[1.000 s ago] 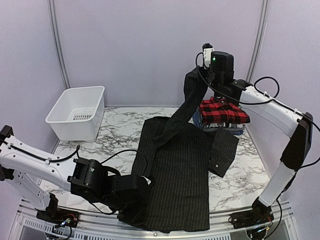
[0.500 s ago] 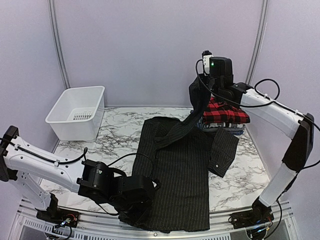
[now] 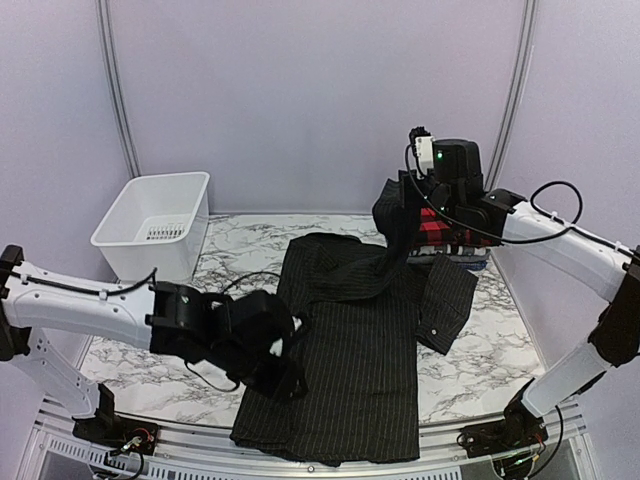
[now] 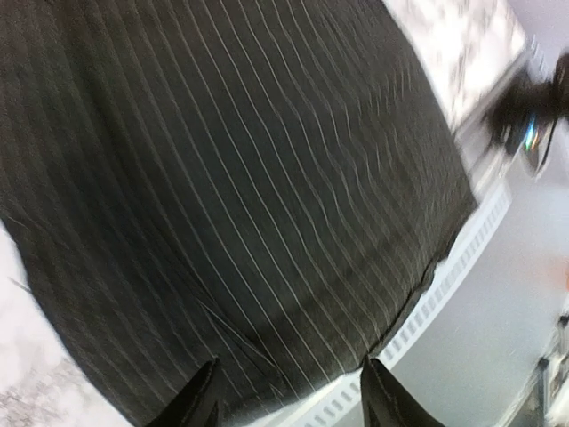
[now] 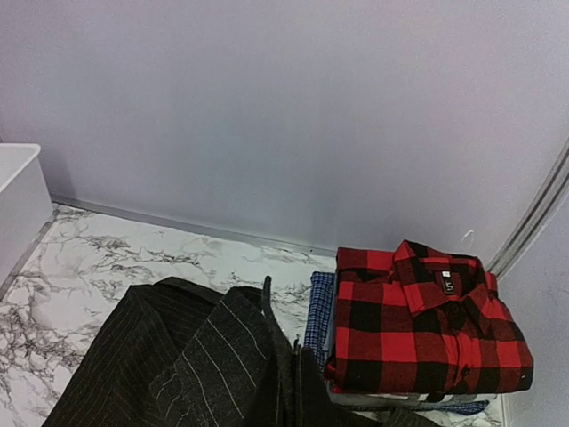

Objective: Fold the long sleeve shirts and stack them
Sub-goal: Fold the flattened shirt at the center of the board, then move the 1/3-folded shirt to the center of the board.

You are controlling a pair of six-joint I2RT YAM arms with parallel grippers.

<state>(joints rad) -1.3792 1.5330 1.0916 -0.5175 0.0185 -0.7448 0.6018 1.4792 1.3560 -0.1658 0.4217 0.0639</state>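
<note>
Black pinstriped shirt (image 3: 350, 370) lies spread flat across the middle of the marble desk (image 3: 480, 360), collar toward the far wall and hem at the near edge; in the left wrist view its cloth (image 4: 231, 178) fills almost the whole picture, the hem running just above a pale rail.

One sleeve (image 3: 390, 245) is lifted off the shirt body and hangs up to the right claw (image 3: 408, 195); in the right wrist view that claw (image 5: 286, 391) is closed, its thin dark fingers pinched together on the sleeve cloth (image 5: 213, 356), which drapes down to the left of them. The other sleeve (image 3: 447, 300) lies flat on the desk at the shirt's right edge.

The left claw (image 3: 288, 370) hovers low at the shirt's near-left part; in its own camera the left claw (image 4: 289, 405) stands wide apart, both fingertips (image 4: 200, 400) dark at the bottom edge with striped cloth showing between them; it grips nothing that can be seen.

At the far right corner sits a stack of folded shirts; the red plaid shirt (image 5: 427, 320) is on top, collar up, and a blue checked shirt (image 5: 318, 311) shows beneath it at the left side; what lies between them cannot be told. From above, the red plaid shirt (image 3: 455, 228) is partly hidden behind the right arm.

A white bin (image 3: 150, 225) stands at the far left of the desk, well apart from the shirts.
</note>
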